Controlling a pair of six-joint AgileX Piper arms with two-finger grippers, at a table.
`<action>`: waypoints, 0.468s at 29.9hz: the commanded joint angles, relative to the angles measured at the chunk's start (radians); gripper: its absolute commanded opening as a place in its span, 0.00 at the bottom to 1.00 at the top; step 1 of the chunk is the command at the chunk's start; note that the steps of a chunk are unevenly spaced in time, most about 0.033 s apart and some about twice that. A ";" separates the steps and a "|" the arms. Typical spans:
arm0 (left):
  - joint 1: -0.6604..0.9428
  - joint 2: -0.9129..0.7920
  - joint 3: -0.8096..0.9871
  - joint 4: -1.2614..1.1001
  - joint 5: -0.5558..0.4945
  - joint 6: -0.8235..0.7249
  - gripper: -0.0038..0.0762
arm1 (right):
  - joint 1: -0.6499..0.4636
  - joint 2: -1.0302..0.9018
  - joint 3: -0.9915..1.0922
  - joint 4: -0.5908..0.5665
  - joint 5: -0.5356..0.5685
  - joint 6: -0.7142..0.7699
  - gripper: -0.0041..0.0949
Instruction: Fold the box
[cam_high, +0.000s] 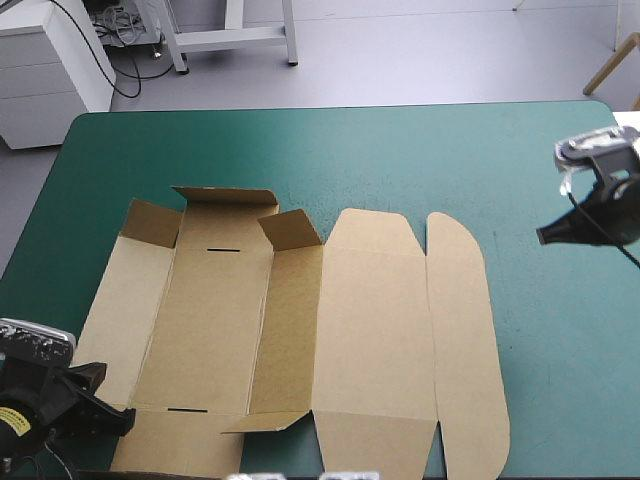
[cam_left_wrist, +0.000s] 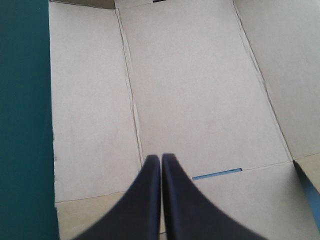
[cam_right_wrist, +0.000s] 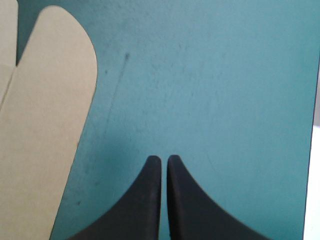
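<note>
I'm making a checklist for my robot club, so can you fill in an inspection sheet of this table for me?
Surface: teal-green cover, bare around the box.
Job's things: box, brown, opened out nearly flat; small flaps along its far side tilt up.
Clutter: nothing seen.
Grippers: left hand shut, holding nothing, over the box's near left corner; right hand shut, holding nothing, over bare cover to the box's right, apart from it.
Cables: a black one at the right gripper; others on the floor by the white cabinet at the far left.
Surroundings: white drawer cabinet, white frame and wooden chair leg on the grey floor beyond the table.
</note>
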 joint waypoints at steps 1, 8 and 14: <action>0.000 0.010 -0.031 -0.017 0.022 -0.006 0.04 | -0.041 -0.170 0.138 0.007 -0.027 0.053 0.06; 0.000 0.010 -0.031 -0.017 0.015 -0.006 0.04 | -0.041 -0.436 0.439 0.082 -0.035 0.098 0.06; 0.000 0.010 -0.031 -0.017 0.015 -0.006 0.04 | -0.041 -0.584 0.610 0.116 -0.055 0.110 0.06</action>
